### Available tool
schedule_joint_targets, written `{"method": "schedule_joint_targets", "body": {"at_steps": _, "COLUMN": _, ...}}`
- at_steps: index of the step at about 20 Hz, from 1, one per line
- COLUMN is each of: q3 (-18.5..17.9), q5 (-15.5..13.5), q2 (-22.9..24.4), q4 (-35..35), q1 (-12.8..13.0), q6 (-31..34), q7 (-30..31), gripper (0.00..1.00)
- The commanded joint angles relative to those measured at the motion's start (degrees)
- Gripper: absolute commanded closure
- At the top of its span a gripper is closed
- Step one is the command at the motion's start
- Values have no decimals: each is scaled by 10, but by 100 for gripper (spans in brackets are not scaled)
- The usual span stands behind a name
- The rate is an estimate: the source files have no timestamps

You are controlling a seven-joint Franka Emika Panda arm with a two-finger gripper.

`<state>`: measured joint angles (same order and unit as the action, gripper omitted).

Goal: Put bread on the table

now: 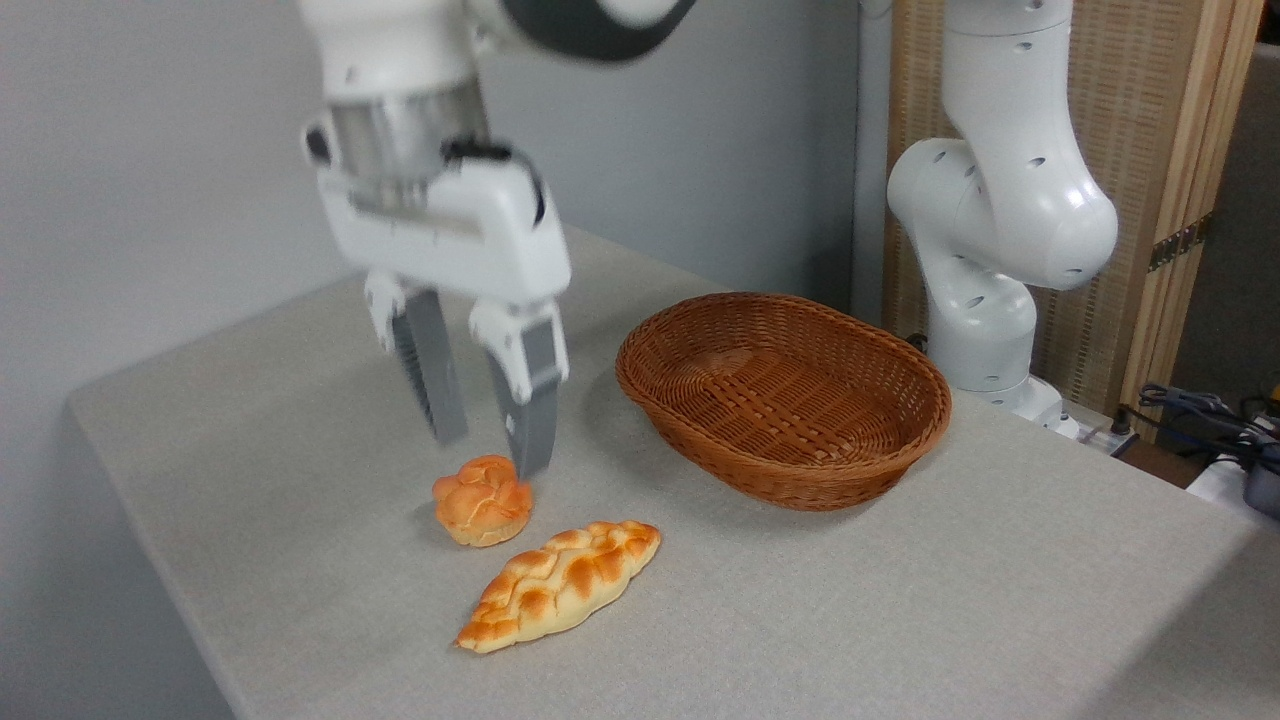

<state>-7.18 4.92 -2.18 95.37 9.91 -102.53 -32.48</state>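
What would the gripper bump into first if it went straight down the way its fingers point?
Probably the long braided loaf: the open gripper hangs above it, fingers pointing down. Depth is unclear, so it might land on the table just behind the loaf instead.

You have bare grey-beige cloth table (900,620) across the whole near and right side. The long golden braided loaf (560,585) lies flat with open cloth at its 3, 6 and 9 o'clock. At its 11 o'clock the small round orange bun (482,512) sits close, narrowing that side. The brown oval wicker basket (783,398) blocks 1 o'clock.
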Motion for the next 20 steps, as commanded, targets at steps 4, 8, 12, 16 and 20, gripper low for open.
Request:
{"method": "schedule_joint_targets", "body": {"at_steps": 4, "q3": 2, "q5": -67, "q2": 73, "q4": 15, "q1": 0, "q6": 108, "q7": -18, "gripper": 0}}
{"method": "schedule_joint_targets", "body": {"at_steps": 8, "q3": 0, "q5": -68, "q2": 65, "q4": 7, "q1": 4, "q6": 112, "q7": -23, "gripper": 0}}
{"method": "schedule_joint_targets", "body": {"at_steps": 12, "q3": 3, "q5": -68, "q2": 64, "q4": 7, "q1": -2, "q6": 106, "q7": -35, "gripper": 0}}
{"method": "schedule_joint_targets", "body": {"at_steps": 16, "q3": 22, "q5": -68, "q2": 65, "q4": 6, "q1": -34, "q6": 106, "q7": -85, "gripper": 0}}
{"method": "schedule_joint_targets", "body": {"at_steps": 20, "q3": 58, "q5": -66, "q2": 65, "q4": 6, "q1": -66, "q6": 106, "q7": -86, "gripper": 0}}
